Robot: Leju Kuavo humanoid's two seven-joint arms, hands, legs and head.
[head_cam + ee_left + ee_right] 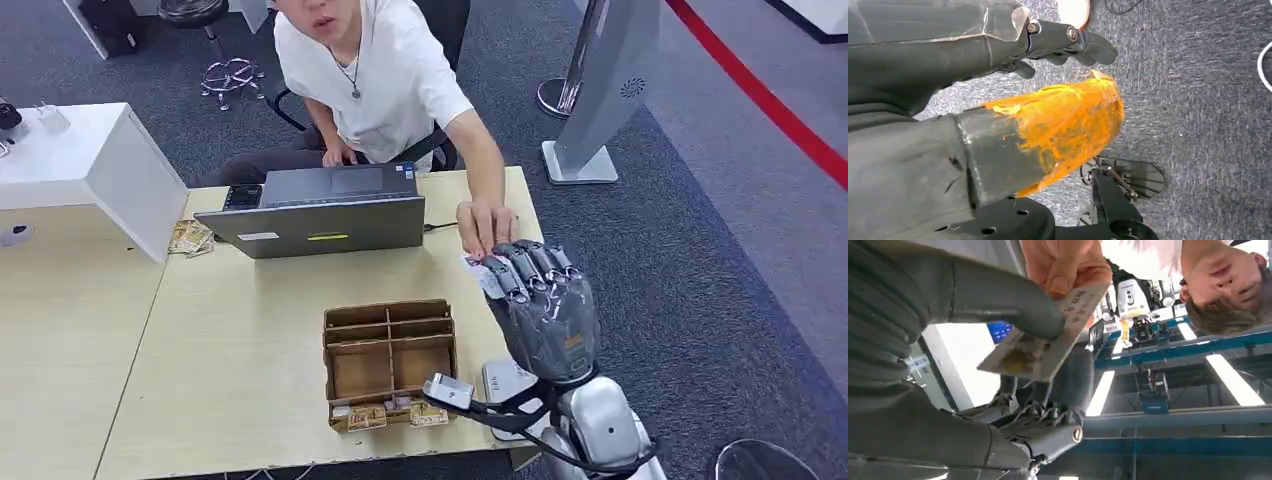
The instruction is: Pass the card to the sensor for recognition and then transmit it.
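My right hand (545, 305) is raised over the table's right edge, palm away from my head camera. It pinches a pale printed card (1048, 347) between its thick grey thumb (1013, 305) and darker fingers. The card's edge (480, 270) pokes out to the left of the fingers. A seated person in a white shirt reaches across, and their hand (487, 225) grips the card's far end (1083, 300) with a thumb underneath. Under my forearm a white flat sensor unit (503, 382) lies on the table. My left hand (1068, 42) hangs over grey carpet, fingers loosely apart, holding nothing.
A grey laptop (320, 215) stands at the table's far side. A cardboard divided box (390, 360) with several cards in its front slots sits mid-table. A white cabinet (90, 160) is at the left, a white kiosk base (585, 160) and a red barrier rope (760, 95) at the right.
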